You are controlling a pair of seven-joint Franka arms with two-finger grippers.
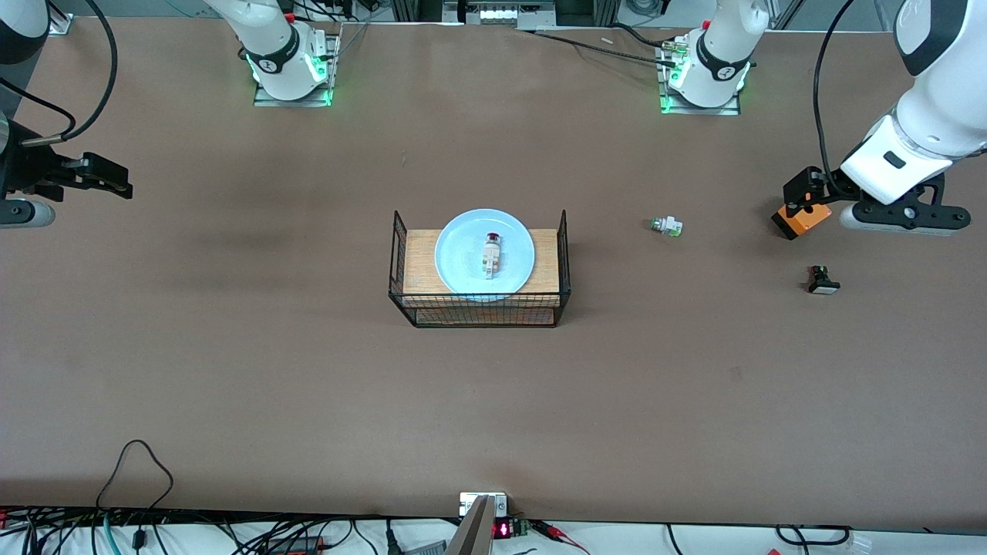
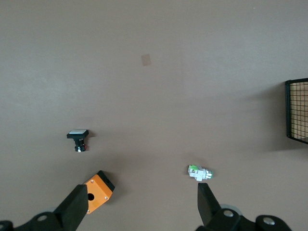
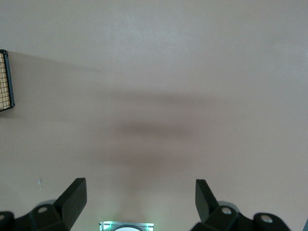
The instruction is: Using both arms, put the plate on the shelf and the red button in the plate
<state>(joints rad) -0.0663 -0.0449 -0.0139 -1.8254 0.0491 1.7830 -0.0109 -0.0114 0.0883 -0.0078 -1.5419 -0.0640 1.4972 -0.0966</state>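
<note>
Here the brown table (image 1: 231, 370) carries a wire rack (image 1: 480, 308) at its middle, and the pale blue plate (image 1: 463, 258) rests on the rack's wooden top. The red button (image 1: 491, 253) lies on its side in the plate. The plate looks stiff, smooth and breakable, best taken by its raised rim; the button looks light and small, apt to roll, best pinched across its white body. The left gripper (image 2: 142, 204) hangs over the table toward the left arm's end from the rack, fingers spread and empty, above an orange box (image 1: 802, 220), a white switch (image 1: 667, 226) and a black switch (image 1: 822, 280). The right gripper (image 3: 140, 197) waits over bare table toward the right arm's end, fingers likewise apart.
</note>
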